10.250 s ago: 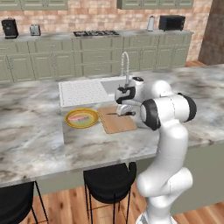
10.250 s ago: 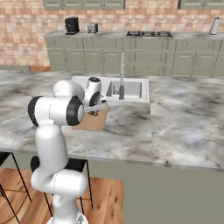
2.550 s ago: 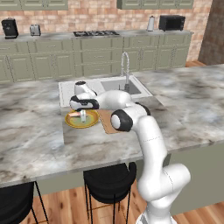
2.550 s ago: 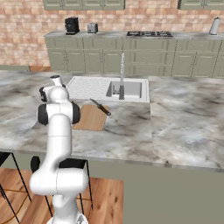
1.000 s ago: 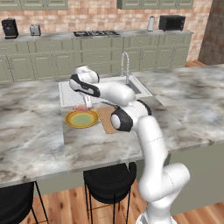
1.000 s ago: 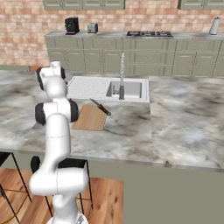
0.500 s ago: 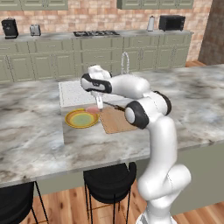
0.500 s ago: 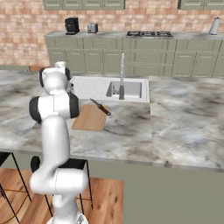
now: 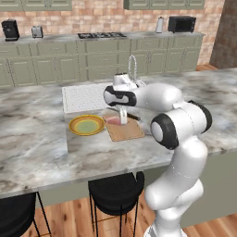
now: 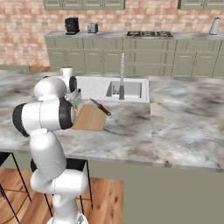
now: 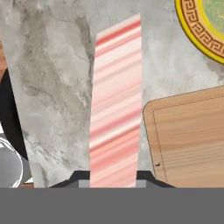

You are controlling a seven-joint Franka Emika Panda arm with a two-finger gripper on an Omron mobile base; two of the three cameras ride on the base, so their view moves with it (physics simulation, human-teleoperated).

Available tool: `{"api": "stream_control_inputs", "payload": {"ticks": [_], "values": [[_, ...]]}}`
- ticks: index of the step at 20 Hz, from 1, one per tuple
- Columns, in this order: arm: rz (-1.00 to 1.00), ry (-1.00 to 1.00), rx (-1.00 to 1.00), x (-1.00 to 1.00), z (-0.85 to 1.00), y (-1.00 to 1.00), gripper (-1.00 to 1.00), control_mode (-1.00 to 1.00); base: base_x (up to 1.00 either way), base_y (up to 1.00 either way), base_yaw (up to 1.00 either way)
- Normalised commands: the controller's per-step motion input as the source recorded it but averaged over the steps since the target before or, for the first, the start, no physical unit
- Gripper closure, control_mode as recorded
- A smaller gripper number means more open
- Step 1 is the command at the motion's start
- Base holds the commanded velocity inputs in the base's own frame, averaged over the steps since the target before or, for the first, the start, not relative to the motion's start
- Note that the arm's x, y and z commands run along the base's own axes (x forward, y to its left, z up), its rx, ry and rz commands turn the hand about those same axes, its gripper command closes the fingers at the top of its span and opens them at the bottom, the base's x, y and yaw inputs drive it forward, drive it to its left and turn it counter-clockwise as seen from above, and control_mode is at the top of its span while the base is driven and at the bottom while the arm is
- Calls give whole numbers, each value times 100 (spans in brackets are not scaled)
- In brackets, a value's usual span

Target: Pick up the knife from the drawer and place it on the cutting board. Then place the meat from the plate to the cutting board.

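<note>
Meat [image 11: 114, 105] clamped between the closed fingers, hanging as a long pink-streaked slab straight out from the gripper [image 11: 113, 177] in the hand view, up toward 12 o'clock. Still over bare marble counter [image 11: 52, 65] there, not over wood: cutting board [image 11: 192, 135] lying off at 3 o'clock of the strip, its rounded corner just beside the meat's edge. Plate [image 11: 205, 26] up at 1 o'clock, emptied, yellow-orange rim with a key pattern showing.

From the left base view, gripper [image 9: 123, 121] hanging low at the board's [image 9: 127, 132] far left corner, meat [image 9: 114, 120] a pink patch right beside it, plate [image 9: 86, 125] at 9 o'clock of the board. From the right base view, knife [image 10: 101, 107] already resting at the board's [image 10: 91, 118] far right corner, blade toward the sink [image 10: 124, 89].

Risks from here, as a guess: letting go too soon and dropping the slab on marble, or half on the board's edge, since the strip hangs beside the board rather than above it. Also a long dangling piece swinging on a fast sideways move, slipping from a narrow pinch, or brushing the knife if carried too far across.
</note>
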Motion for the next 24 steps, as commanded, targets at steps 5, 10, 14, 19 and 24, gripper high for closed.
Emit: {"api": "stream_control_inputs", "payload": {"ticks": [5, 10, 14, 19, 24], "values": [[0, -4, 0, -8, 26, -64, 100, -100, 0, 0, 0], [0, 0, 2, 11, 3, -45, 100, -100, 0, 0, 0], [0, 1, 2, 23, -1, -29, 100, -100, 0, 0, 0], [0, 5, 3, 50, -9, -6, 100, -100, 0, 0, 0], [0, 8, 2, 54, -16, 0, 100, -100, 0, 0, 0]]}}
